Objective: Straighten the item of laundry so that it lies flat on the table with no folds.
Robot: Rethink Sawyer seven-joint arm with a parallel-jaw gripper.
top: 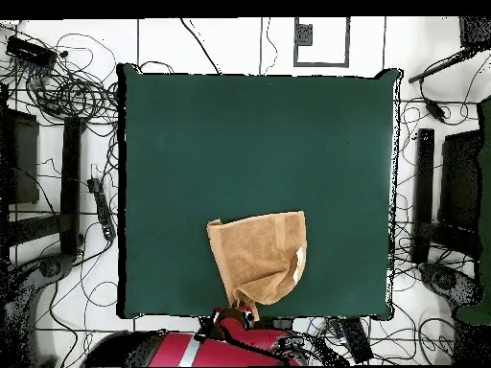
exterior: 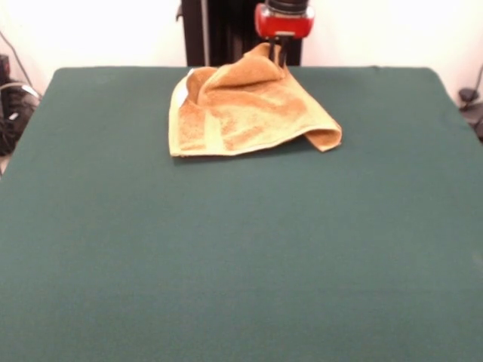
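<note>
The orange-yellow towel lies crumpled near the far edge of the dark green table, close to the robot's pedestal. One corner is pulled up into a peak, and a fold curls under at the right end. My gripper comes down from the red wrist and is shut on that raised corner. In the overhead view the towel sits near the table's bottom edge, narrowing to a point at the gripper. A pale strip shows on its right edge.
The black pedestal stands right behind the towel. The red arm lies along the table's bottom edge in the overhead view. Cables and dark equipment crowd the floor on both sides of the table.
</note>
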